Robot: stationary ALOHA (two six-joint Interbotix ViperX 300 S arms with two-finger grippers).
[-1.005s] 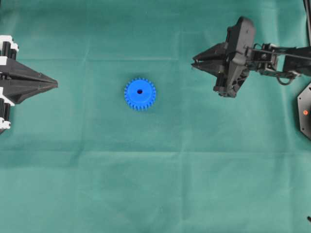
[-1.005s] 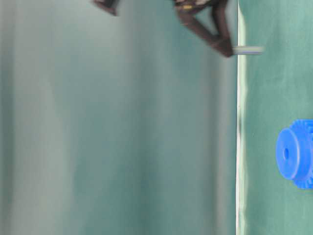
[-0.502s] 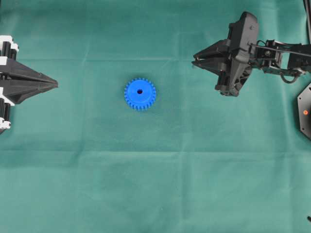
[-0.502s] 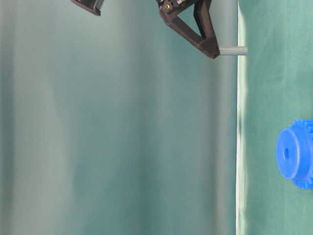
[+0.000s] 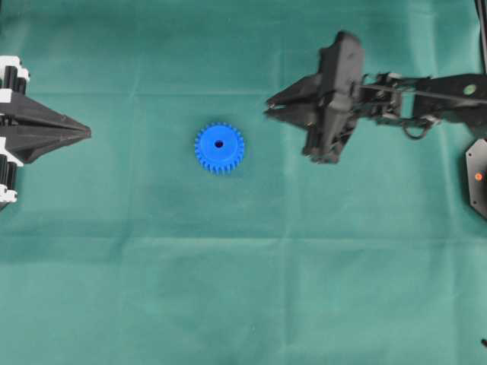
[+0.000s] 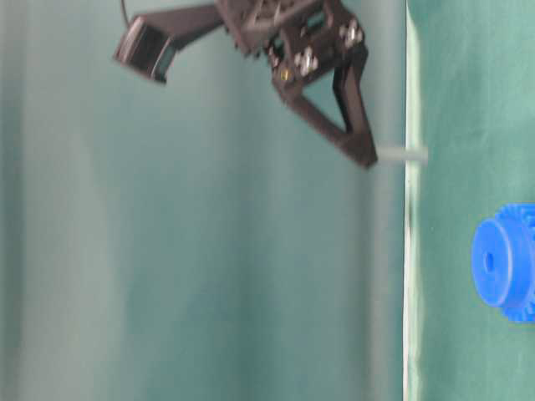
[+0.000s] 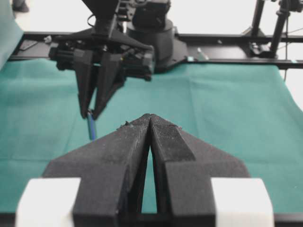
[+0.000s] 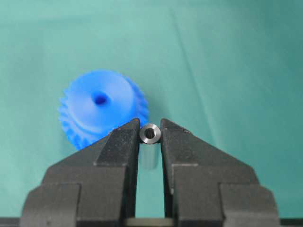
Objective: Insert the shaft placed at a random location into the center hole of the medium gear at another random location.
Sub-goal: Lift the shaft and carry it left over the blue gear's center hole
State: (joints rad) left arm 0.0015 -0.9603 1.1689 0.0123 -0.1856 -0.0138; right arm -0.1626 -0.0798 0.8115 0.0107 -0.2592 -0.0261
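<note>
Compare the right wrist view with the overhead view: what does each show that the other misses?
Only the right wrist view shows the shaft pinched between the right hand fingertips, end-on, with the gear just beyond it. Only the overhead view shows the left hand parked shut at the table's edge, and the gap of bare cloth between the right hand and the gear. Both show the blue medium gear flat on the cloth, its center hole empty.

Beyond the right gripper (image 6: 368, 157), the medium gear (image 6: 504, 262) is cut by the table-level view's edge. The shaft (image 5: 268, 106) is barely discernible from overhead between the fingertips.
</note>
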